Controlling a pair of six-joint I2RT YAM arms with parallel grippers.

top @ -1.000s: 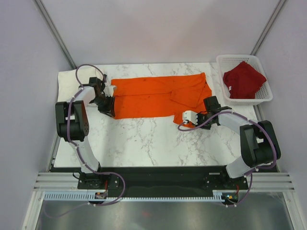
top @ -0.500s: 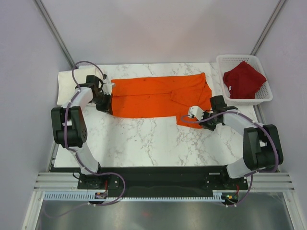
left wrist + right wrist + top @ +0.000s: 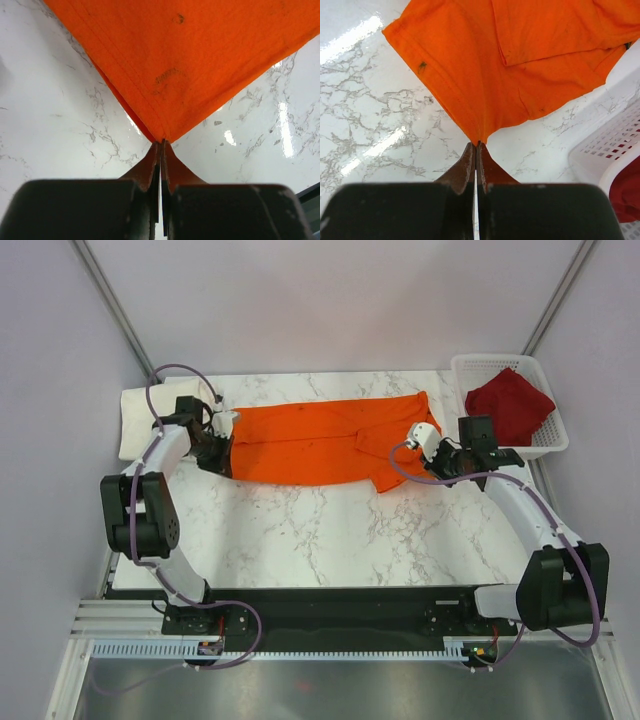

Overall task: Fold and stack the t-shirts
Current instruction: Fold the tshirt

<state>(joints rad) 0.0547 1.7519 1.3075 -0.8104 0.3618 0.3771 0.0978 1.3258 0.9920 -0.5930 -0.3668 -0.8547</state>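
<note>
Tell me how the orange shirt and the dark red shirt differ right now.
The orange shirt lies spread on the marble table; the dark red shirt sits bunched in the white basket. The left fingers and right fingers pinch the orange shirt; nothing holds the dark red shirt. Both are plain cloth.

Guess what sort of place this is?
Probably a lab robot cell, not a home: marble-pattern table boxed in by plain walls and metal frame posts, with staged laundry, an orange t-shirt and a white basket holding a dark red t-shirt.
</note>
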